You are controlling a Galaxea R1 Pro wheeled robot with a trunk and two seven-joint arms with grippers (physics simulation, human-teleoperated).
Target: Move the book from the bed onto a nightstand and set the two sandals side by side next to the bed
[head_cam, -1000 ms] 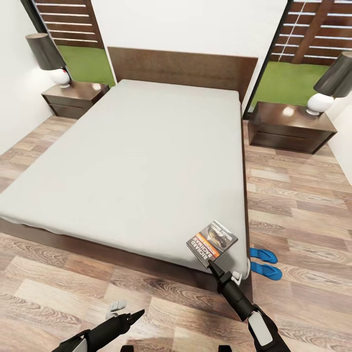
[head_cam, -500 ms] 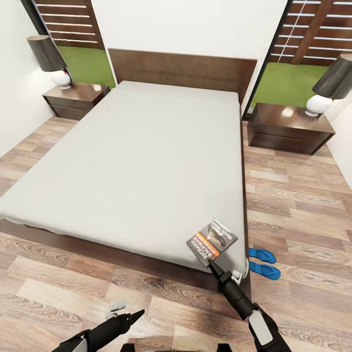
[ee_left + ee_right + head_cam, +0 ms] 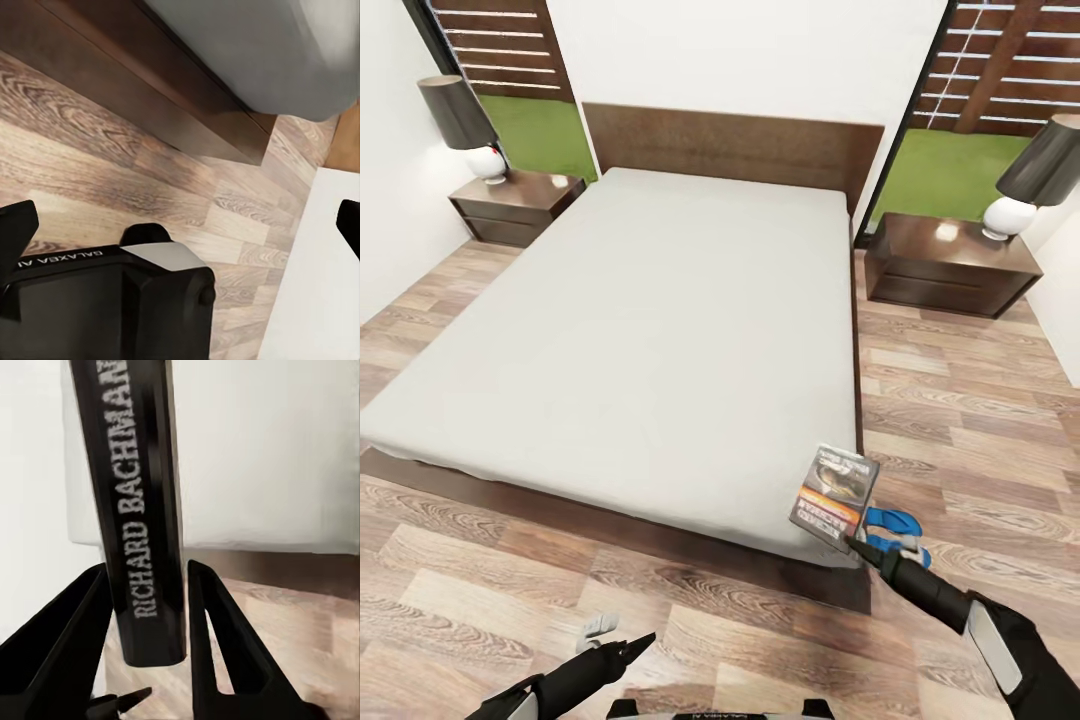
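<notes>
In the head view, our right gripper point(image 3: 857, 541) is clamped on the corner of the book point(image 3: 834, 486), held above the bed point(image 3: 660, 330) corner, tilted. The two sandals point(image 3: 890, 522) lie on the floor beside the bed. Our left gripper point(image 3: 632, 645) hangs low with its fingers wide open.

In the left wrist view we see the bed frame point(image 3: 150, 82) and wood floor point(image 3: 112, 180).

In the right wrist view, both fingers point(image 3: 217, 637) clamp the book's sides.

the right gripper point(image 3: 857, 543) holds the book point(image 3: 835, 487) at the bed's point(image 3: 660, 330) near right corner, above two blue sandals point(image 3: 890, 522) on the floor. a nightstand point(image 3: 950, 265) stands at each side.
</notes>
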